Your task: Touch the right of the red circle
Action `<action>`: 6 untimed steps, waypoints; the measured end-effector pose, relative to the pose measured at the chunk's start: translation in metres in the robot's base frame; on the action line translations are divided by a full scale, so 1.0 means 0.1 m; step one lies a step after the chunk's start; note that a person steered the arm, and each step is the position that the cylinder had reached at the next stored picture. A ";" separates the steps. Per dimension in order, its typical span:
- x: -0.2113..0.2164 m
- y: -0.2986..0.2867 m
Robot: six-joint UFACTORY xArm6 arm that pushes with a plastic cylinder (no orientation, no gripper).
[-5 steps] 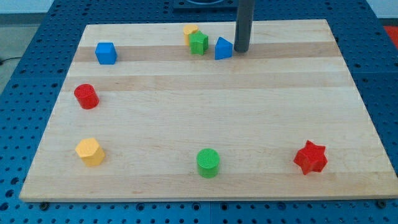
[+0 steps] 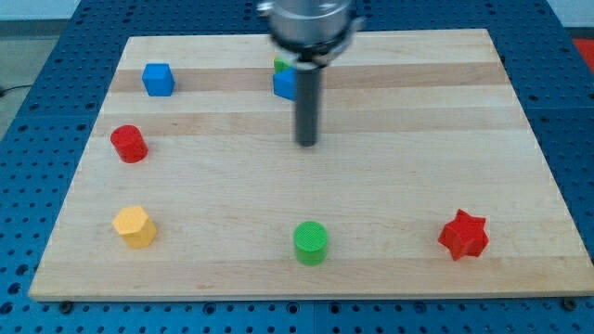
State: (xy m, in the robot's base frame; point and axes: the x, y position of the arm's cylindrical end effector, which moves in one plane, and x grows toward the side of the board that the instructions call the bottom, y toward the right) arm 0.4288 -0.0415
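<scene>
A pale wooden tabletop [image 2: 390,186] lies on a blue pegboard surface [image 2: 37,111], seen from one camera.

At the view's far left, the red circle [image 2: 129,144], a short round block, stands near the tabletop's left edge, about halfway up. Below it, toward the bottom left corner, sits a yellow block [image 2: 135,226] with many flat sides. Above the red circle, near the top left, is a blue cube [image 2: 158,79].

Moving toward the middle, a blurred metal arm head enters from the top edge. Partly hidden behind it are a blue block [image 2: 284,83] and a sliver of a green block [image 2: 279,64]; their shapes cannot be made out. A dark rod hangs straight down from the arm head, and my tip [image 2: 306,143] rests on bare wood just below these two blocks, at about the same height in the view as the red circle but well apart from it, off to its right. There is no claw on this arm, so no claw state can be told.

Near the bottom edge, roughly below my tip, stands a green round block [image 2: 311,242]. At the bottom right sits a red star-shaped block [image 2: 463,234].
</scene>
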 end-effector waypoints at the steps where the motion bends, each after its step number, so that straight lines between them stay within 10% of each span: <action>1: 0.00 -0.98; 6: -1.10 -2.37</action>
